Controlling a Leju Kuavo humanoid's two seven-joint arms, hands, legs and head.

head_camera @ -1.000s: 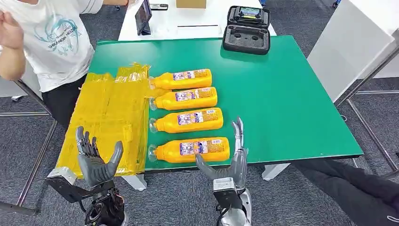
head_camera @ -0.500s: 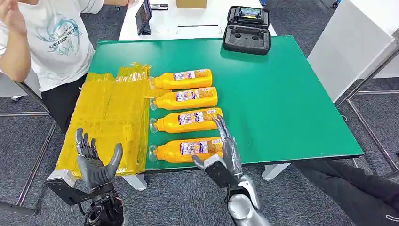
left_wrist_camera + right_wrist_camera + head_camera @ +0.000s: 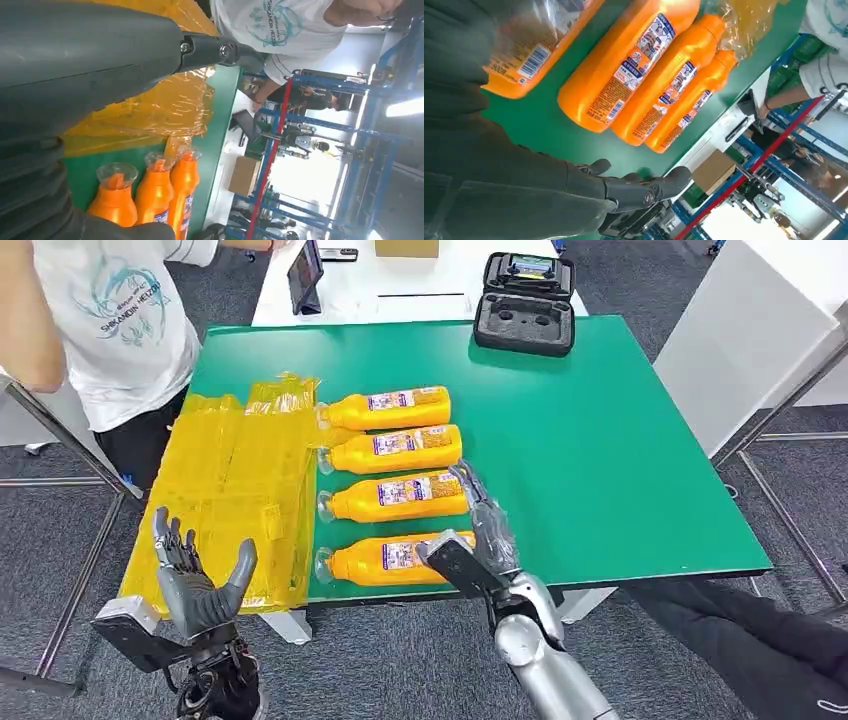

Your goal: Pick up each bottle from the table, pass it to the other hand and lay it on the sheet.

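Observation:
Several orange bottles lie in a row on the green table (image 3: pixel 600 460), caps toward the yellow sheet (image 3: pixel 235 490). The nearest bottle (image 3: pixel 385 560) lies by the front edge. My right hand (image 3: pixel 470 540) hovers over that bottle's base end with its fingers spread, holding nothing. The second bottle (image 3: pixel 400 496) lies just beyond the fingers. In the right wrist view the near bottle (image 3: pixel 529 55) sits close under the hand (image 3: pixel 634 192). My left hand (image 3: pixel 200 585) is open, palm up, above the sheet's front edge. The left wrist view shows bottle caps (image 3: pixel 117 175) and the sheet (image 3: pixel 150 105).
A person in a white T-shirt (image 3: pixel 110 320) stands at the table's left rear corner. An open black case (image 3: pixel 525 302) sits at the far edge. A white table (image 3: pixel 400 280) stands behind. The right half of the green table is bare.
My right hand has moved forward and left from beside the front edge to over the nearest bottle's base. The left hand rose slightly. The person's raised arm shifted up and slightly right.

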